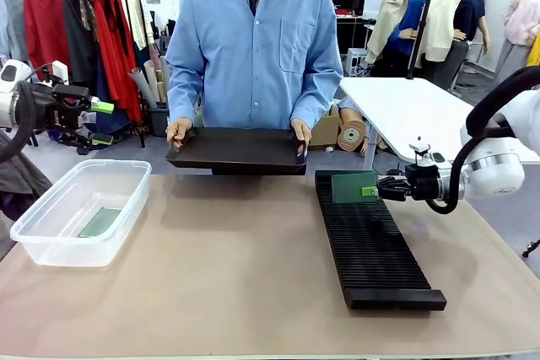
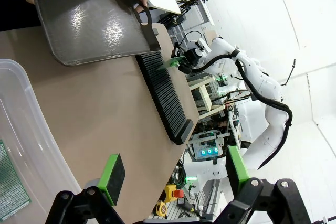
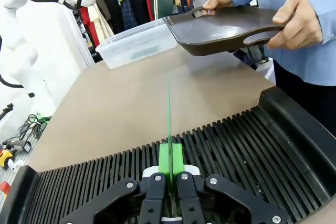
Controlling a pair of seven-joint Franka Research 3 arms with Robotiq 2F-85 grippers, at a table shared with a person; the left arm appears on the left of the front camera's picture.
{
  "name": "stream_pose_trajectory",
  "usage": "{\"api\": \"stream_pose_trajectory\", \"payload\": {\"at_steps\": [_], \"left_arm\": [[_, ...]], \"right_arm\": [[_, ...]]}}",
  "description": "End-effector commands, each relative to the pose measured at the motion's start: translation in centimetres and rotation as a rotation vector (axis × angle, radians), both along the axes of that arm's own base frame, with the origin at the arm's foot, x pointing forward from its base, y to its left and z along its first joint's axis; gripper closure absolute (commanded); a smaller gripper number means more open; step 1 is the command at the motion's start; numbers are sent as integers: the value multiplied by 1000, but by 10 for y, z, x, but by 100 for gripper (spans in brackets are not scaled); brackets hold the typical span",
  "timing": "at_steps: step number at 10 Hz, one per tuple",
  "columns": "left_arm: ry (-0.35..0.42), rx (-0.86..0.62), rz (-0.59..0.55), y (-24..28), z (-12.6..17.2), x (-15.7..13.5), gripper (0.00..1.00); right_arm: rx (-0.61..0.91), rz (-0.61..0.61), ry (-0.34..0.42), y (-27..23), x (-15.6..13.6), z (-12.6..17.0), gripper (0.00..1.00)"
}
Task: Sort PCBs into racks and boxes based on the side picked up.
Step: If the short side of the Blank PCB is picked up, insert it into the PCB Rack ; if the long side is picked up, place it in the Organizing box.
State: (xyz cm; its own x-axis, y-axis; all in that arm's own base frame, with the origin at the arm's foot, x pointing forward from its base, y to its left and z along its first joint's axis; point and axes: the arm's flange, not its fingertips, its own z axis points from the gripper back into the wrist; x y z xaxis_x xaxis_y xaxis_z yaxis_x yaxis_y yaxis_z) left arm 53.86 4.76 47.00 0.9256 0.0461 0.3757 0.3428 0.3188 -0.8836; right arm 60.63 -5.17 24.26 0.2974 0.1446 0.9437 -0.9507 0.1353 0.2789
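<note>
My right gripper (image 1: 372, 191) is shut on a green PCB (image 1: 353, 186), holding it upright on edge over the far end of the long black slotted rack (image 1: 371, 242). In the right wrist view the PCB (image 3: 169, 114) shows edge-on as a thin green line between my shut fingertips (image 3: 170, 162), just above the rack's slots (image 3: 236, 145); I cannot tell whether it sits in a slot. Another PCB (image 1: 101, 222) lies flat in the clear box (image 1: 51, 233) at the left. My left gripper (image 1: 103, 121) hangs open and empty above and behind the box, green pads (image 2: 112, 171) wide apart.
The person at the far side holds a shallow black tray (image 1: 238, 149) in both hands, just above the table's far edge. The brown tabletop (image 1: 236, 267) between box and rack is bare. A white table (image 1: 413, 107) stands behind at the right.
</note>
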Motion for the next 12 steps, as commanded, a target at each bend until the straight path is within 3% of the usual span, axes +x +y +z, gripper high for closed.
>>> {"api": "stream_pose_trajectory", "payload": {"at_steps": [1, 11, 12], "left_arm": [[5, 2, 3, 0, 2, 0, 0], [5, 2, 3, 0, 2, 0, 0], [5, 2, 3, 0, 2, 0, 0]], "right_arm": [[-21, 21, -39, 0, 7, -2, 100], [-79, 50, 3, 0, 12, -30, 100], [-22, 26, 13, 0, 4, -23, 100]]}}
